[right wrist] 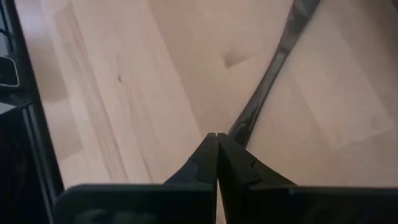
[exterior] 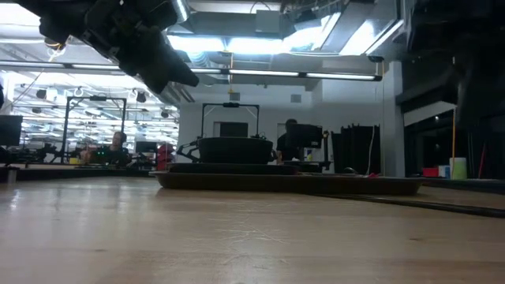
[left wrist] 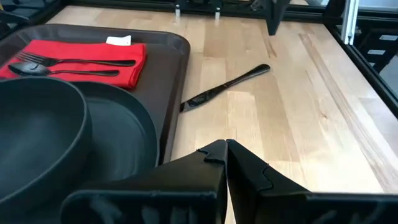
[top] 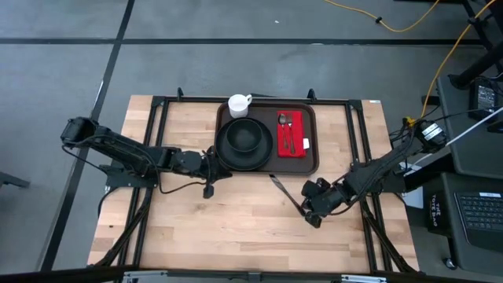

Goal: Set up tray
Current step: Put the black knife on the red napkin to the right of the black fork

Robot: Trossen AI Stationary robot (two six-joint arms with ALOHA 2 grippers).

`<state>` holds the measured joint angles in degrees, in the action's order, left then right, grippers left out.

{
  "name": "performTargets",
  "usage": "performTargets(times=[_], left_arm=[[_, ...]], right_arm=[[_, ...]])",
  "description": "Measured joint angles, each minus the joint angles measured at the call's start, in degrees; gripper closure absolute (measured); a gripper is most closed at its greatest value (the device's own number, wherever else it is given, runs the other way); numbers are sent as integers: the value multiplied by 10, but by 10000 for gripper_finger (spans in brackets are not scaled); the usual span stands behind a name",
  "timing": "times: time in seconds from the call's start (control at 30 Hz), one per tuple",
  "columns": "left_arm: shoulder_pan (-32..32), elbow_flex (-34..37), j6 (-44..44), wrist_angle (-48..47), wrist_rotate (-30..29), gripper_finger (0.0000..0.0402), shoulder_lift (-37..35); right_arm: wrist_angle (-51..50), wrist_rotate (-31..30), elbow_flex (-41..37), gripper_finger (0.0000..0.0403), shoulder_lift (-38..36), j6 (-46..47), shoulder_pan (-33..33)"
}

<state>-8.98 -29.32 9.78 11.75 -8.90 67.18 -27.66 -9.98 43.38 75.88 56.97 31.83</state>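
A black knife (top: pixel 284 192) lay on the wooden tabletop (top: pixel 236 220) toward its right edge, while a white cup (top: pixel 239 104), black bowl (top: pixel 244 137) on a plate (top: pixel 228 157), and red napkin (top: pixel 291 135) carrying cutlery (top: pixel 286 132) sat near the far edge.

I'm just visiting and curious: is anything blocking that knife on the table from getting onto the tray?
Nothing visible does. The knife lies on bare wood just off the tray's rim, with the right gripper shut beside its handle. Plate, bowl, cup and napkin fill the tray.
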Motion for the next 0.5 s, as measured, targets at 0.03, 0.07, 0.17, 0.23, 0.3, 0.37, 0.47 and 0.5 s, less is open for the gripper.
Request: performTargets(times=[0.03, 0.07, 0.17, 0.23, 0.3, 0.37, 0.47, 0.5], left_arm=[[0, 0, 0, 0, 0, 398, 0], [0, 0, 0, 0, 0, 398, 0], [0, 0, 0, 2, 0, 398, 0], [0, 0, 0, 2, -4, 398, 0], [0, 0, 0, 3, -6, 398, 0], [0, 0, 1, 5, -6, 398, 0], [0, 0, 0, 5, -7, 398, 0], [0, 0, 0, 5, -9, 398, 0]], right_arm=[[1, 1, 0, 399, 6, 5, 3], [-2, 2, 0, 399, 13, 13, 7], [-2, 11, 0, 399, 35, 15, 16], [-2, 17, 0, 399, 49, 15, 21], [1, 22, 0, 399, 59, 15, 25], [8, 22, 0, 399, 68, 20, 29], [12, 25, 0, 398, 79, 36, 37], [11, 25, 0, 398, 84, 41, 39]])
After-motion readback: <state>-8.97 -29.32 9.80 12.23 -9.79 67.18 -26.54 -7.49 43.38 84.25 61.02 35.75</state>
